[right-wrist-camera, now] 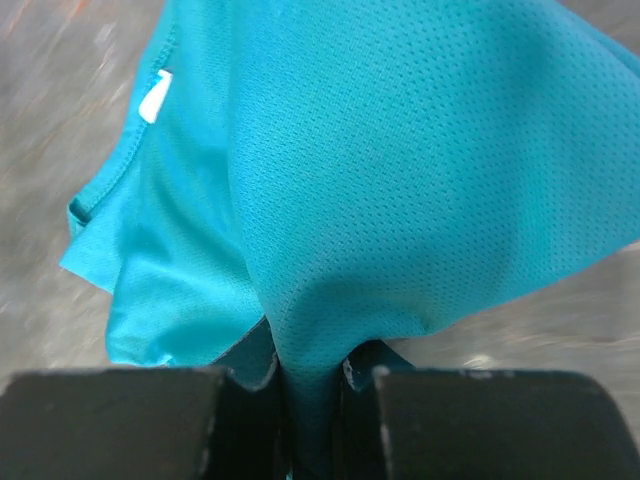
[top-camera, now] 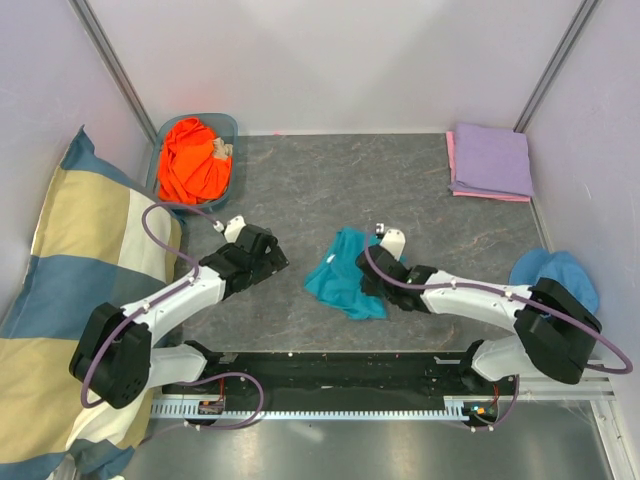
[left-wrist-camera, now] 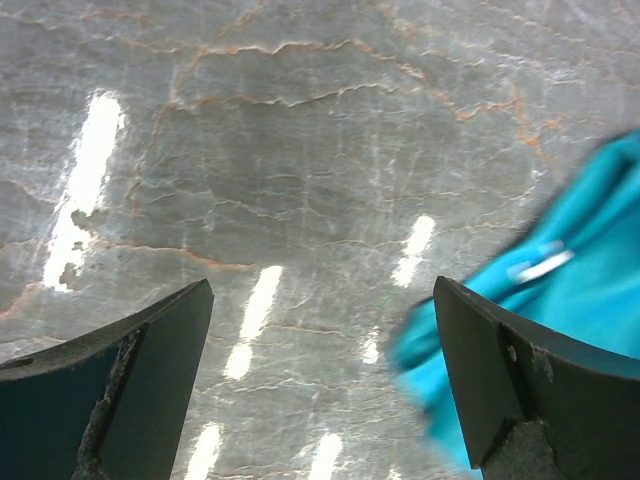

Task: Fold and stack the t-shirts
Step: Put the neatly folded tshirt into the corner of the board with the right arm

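At 10 o'clock on the table (top-camera: 330, 170), a blue-grey basket (top-camera: 228, 124) holds the crumpled orange t-shirt (top-camera: 188, 160). The teal t-shirt (top-camera: 340, 275) lies bunched near the centre, its long axis running roughly 12 to 6 o'clock. The right gripper (right-wrist-camera: 310, 395) pinches a fold of it. The left gripper (left-wrist-camera: 320, 290) gapes wide over bare tabletop at the shirt's 9 o'clock. At 2 o'clock the folded lavender t-shirt (top-camera: 490, 158) rests on the pink t-shirt (top-camera: 452, 165).

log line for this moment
right end effector: shut on teal t-shirt | left end effector: open, empty | teal t-shirt: crumpled, unfolded
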